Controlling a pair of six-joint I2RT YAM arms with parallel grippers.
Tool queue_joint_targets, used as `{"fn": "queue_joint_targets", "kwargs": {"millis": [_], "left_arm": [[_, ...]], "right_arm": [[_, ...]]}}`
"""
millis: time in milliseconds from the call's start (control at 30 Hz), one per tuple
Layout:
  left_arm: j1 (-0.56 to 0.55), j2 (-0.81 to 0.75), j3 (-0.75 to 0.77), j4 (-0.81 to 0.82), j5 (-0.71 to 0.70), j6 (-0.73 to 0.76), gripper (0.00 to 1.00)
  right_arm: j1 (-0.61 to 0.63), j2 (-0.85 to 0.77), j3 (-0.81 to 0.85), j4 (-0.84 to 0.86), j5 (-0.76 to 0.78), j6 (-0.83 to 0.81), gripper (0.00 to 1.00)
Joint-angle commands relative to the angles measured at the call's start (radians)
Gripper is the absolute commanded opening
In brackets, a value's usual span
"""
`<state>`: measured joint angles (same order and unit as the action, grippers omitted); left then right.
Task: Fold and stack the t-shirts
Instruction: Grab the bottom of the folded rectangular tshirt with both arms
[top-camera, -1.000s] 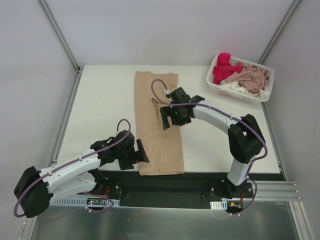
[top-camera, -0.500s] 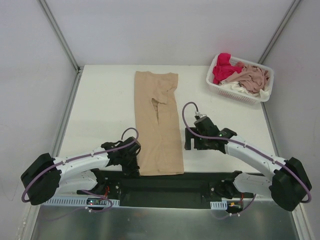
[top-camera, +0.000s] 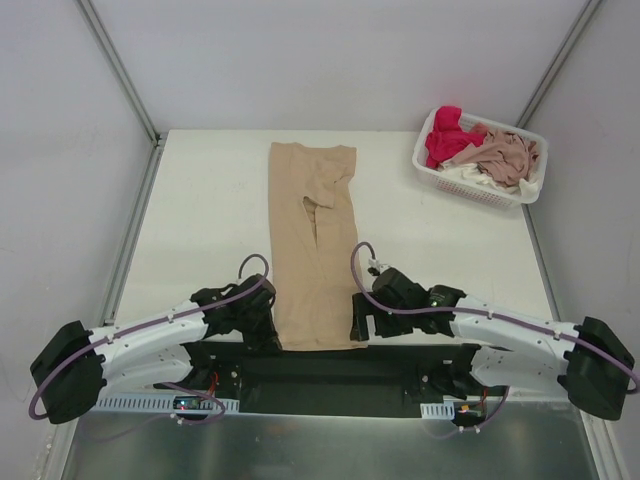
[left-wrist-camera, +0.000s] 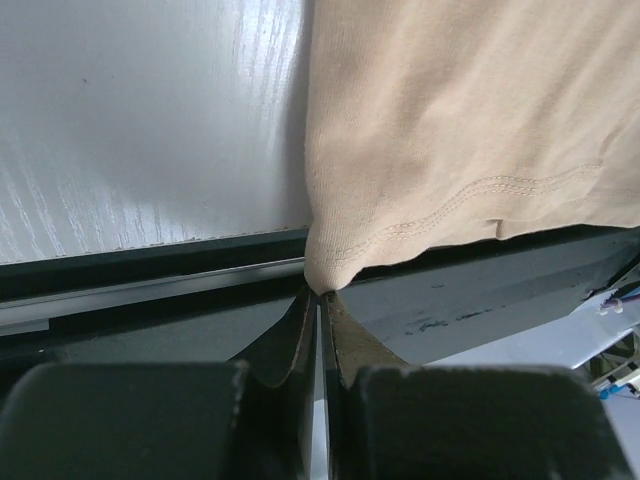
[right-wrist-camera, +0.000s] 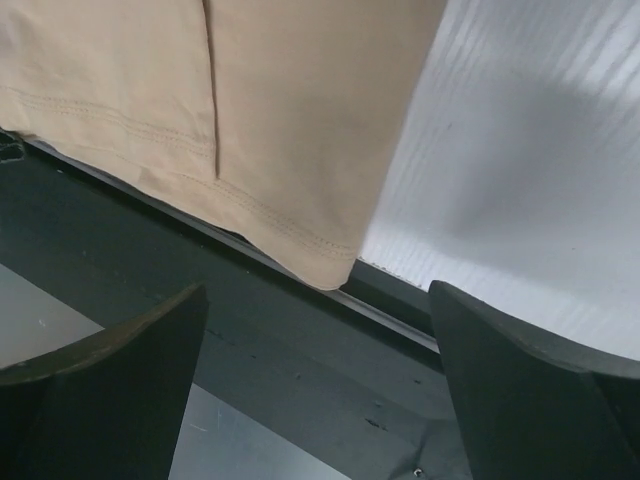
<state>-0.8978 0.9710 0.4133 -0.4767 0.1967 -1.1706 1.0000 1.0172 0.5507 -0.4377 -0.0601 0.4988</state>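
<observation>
The white table (top-camera: 200, 210) carries the tan-beige t-shirt (top-camera: 315, 260), folded into a long strip running from 12 to 6 o'clock down its middle. The white basket (top-camera: 426, 160) at 2 o'clock holds a red-pink shirt (top-camera: 447, 135), a dusty pink shirt (top-camera: 505, 155) and a white shirt (top-camera: 468, 178). At 7 o'clock the left gripper (left-wrist-camera: 320, 298) is pinched tight on the strip's near-left hem corner; at 5 o'clock the right gripper (right-wrist-camera: 318, 292) is spread wide, with the near-right corner between its fingers but untouched.

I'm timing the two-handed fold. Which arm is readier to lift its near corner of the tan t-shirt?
Left. The left gripper is shut and appears to pinch a near hem corner of the tan t-shirt at its tips. The right gripper is open, with the other near corner ahead of it, ungripped.
</observation>
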Motion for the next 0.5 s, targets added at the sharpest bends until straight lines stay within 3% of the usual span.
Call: {"fn": "queue_joint_targets", "kwargs": {"millis": [0, 167, 267, 400, 467], "left_arm": [[-0.009, -0.031, -0.018, -0.011, -0.033, -0.021, 0.00], [-0.009, -0.045, -0.025, -0.011, -0.048, -0.018, 0.00], [-0.010, -0.040, -0.021, -0.011, -0.043, -0.014, 0.00], [-0.010, -0.049, -0.036, -0.011, -0.039, -0.012, 0.00], [-0.009, -0.061, -0.048, -0.011, -0.020, -0.014, 0.00]], "right_arm": [[0.054, 0.113, 0.049, 0.034, -0.014, 0.083, 0.93], [0.106, 0.227, 0.077, 0.040, -0.004, 0.095, 0.81], [0.112, 0.285, 0.097, 0.047, 0.006, 0.104, 0.65], [0.141, 0.282, 0.107, 0.034, 0.092, 0.113, 0.18], [0.157, 0.262, 0.100, 0.031, 0.101, 0.113, 0.09]]}}
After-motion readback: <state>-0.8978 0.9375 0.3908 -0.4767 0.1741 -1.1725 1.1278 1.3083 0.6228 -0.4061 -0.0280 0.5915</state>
